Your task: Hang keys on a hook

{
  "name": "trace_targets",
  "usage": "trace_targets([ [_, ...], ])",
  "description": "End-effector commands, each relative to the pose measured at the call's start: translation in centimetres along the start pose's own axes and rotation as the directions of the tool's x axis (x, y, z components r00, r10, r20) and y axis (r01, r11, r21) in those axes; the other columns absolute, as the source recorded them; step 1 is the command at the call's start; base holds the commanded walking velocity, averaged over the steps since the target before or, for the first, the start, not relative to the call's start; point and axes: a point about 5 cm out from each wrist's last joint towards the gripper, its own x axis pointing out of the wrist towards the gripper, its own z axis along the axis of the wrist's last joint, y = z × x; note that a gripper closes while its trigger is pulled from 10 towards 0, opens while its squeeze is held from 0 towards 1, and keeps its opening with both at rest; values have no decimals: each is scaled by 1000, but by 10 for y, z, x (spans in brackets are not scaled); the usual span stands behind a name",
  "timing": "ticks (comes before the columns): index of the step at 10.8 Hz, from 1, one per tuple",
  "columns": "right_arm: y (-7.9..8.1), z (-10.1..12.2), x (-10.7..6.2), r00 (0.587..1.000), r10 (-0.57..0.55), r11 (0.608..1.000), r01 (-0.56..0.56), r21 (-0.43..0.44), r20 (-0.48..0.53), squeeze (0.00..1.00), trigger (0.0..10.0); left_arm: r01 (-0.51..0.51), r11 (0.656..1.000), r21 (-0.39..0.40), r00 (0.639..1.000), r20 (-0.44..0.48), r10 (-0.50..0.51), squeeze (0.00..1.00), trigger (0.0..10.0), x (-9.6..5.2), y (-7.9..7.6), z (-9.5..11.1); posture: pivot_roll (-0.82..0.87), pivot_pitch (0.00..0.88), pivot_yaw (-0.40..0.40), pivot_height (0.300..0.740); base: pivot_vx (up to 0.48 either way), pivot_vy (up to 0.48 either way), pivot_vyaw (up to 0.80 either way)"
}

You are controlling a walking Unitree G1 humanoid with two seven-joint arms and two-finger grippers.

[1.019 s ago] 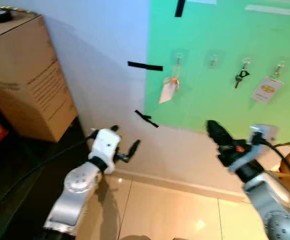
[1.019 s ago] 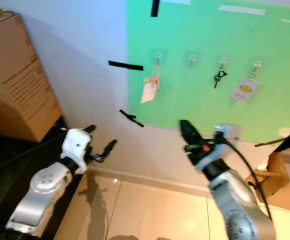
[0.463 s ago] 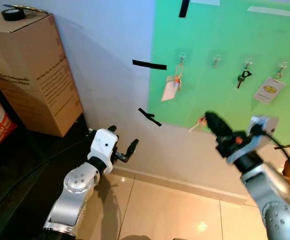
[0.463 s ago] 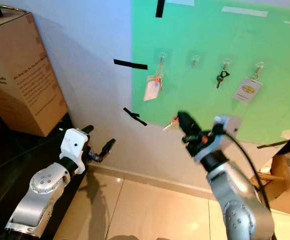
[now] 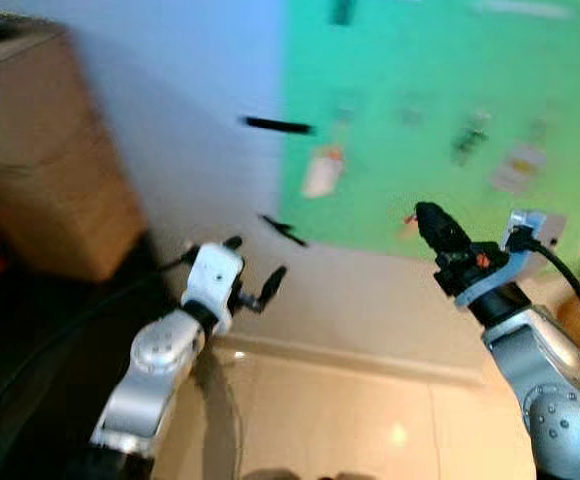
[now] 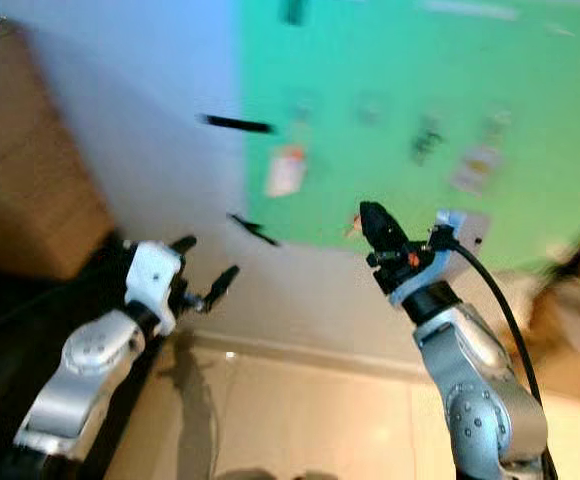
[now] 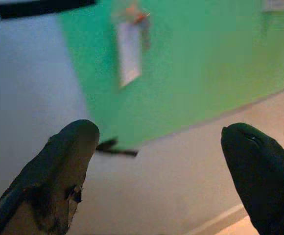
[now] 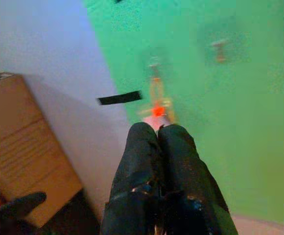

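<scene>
My right gripper is raised in front of the wall, at the green board's lower edge. Its fingers are pressed together, and a small reddish bit of the keys sticks out at their tips. In the right wrist view they point at a hook that carries an orange ring and a white tag. A bare hook is to its right. Farther right hang dark keys and a pale tag, all blurred. My left gripper is open and empty, low at the left.
A tall cardboard box stands on a dark surface at the left. Black tape strips are stuck on the pale wall. Glossy floor tiles lie below the skirting. A brown box sits at the far right.
The head camera has moved and the eye views are now blurred. My right gripper has risen a little toward the green board, still shut. The left arm has moved too.
</scene>
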Motion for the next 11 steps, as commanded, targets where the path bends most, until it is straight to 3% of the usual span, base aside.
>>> trace_targets([
  [1,-1,4,2,1000,3,1000,-3,-5,9,0,10000,6,1000,6,1000,30,-6,0,10000,2,1,9,-126,0,-2,740,270,0,-800],
  [9,-4,14,11,999,6,1000,-5,-25,38,0,10000,4,1000,-6,999,40,-4,0,10000,5,2,13,-121,0,0,740,285,0,0],
  [11,-3,11,9,999,-4,1000,5,-17,43,0,10000,17,1000,5,999,36,-17,0,10000,4,5,14,-115,0,28,740,321,0,-400],
])
